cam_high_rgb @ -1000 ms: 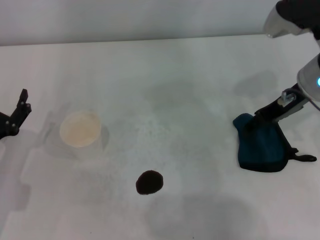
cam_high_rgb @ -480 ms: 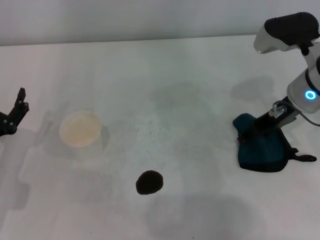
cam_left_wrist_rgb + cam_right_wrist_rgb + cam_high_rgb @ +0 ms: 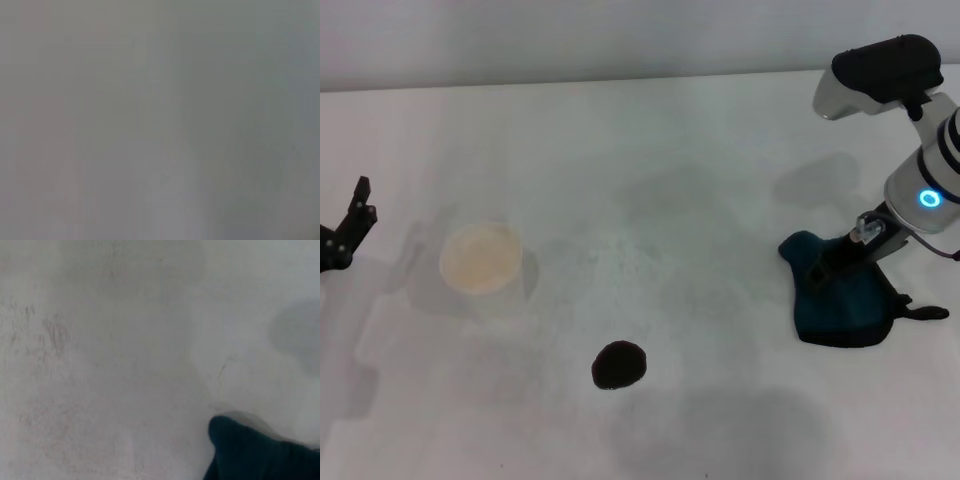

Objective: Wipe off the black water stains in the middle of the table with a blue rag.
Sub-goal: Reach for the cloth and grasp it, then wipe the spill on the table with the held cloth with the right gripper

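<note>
The black water stain (image 3: 619, 364) is a small round dark blotch on the white table (image 3: 650, 150), near the front middle. The blue rag (image 3: 840, 300) lies crumpled at the right, its black loop tag pointing right. My right gripper (image 3: 838, 258) is down on the rag's upper left part and is closing on it. A corner of the rag also shows in the right wrist view (image 3: 260, 452). The rag is well to the right of the stain. My left gripper (image 3: 360, 208) is parked at the far left edge, open and empty. The left wrist view shows only plain grey.
A white cup (image 3: 480, 258) with a pale inside stands at the left, up and left of the stain. The table carries faint grey scuff marks (image 3: 55, 335). The far table edge meets a grey wall at the back.
My right arm has swung left and lower over the rag. The rag's left corner has shifted slightly left. The left gripper has drifted a little toward the left edge.
</note>
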Available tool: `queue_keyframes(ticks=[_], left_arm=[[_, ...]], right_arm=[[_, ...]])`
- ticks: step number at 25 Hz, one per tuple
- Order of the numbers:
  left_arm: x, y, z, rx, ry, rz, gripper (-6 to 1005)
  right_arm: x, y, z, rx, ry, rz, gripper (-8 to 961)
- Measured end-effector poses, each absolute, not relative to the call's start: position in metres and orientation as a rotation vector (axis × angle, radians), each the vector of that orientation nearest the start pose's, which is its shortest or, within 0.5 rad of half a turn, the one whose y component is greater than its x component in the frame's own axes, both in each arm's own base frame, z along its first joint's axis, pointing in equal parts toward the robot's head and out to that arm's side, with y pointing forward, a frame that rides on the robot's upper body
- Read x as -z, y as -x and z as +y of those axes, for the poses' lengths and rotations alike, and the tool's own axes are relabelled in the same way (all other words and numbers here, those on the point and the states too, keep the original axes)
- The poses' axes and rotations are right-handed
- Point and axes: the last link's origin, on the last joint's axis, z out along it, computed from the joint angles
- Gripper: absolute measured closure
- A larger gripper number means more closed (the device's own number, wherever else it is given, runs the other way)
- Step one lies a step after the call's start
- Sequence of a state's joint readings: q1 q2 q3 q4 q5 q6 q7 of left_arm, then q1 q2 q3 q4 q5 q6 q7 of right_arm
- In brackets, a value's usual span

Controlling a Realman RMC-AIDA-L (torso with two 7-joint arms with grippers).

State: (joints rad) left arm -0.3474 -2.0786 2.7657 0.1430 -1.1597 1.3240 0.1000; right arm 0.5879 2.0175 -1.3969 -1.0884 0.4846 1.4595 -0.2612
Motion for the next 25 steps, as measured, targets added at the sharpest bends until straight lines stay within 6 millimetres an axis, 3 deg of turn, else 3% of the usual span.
queue_keyframes(ticks=[10, 13, 18, 25], left_arm=[[0.029, 0.333, 0.285, 0.549, 1.724, -0.264, 117], [0.028, 0.333, 0.283, 0.556, 1.719, -0.258, 117], [0.027, 0.333, 0.284, 0.555, 1.716, -0.253, 118], [0.026, 0.333, 0.285, 0.556, 1.707, -0.255, 119]], right_arm=[[0.007, -0.260, 0.351, 0.645, 2.214, 1.450, 687], [0.007, -0.258, 0.350, 0.657, 2.221, 1.438, 861], [0.008, -0.238, 0.347, 0.625, 2.286, 1.376, 867], [0.029, -0.206, 0.339, 0.566, 2.453, 1.283, 868]])
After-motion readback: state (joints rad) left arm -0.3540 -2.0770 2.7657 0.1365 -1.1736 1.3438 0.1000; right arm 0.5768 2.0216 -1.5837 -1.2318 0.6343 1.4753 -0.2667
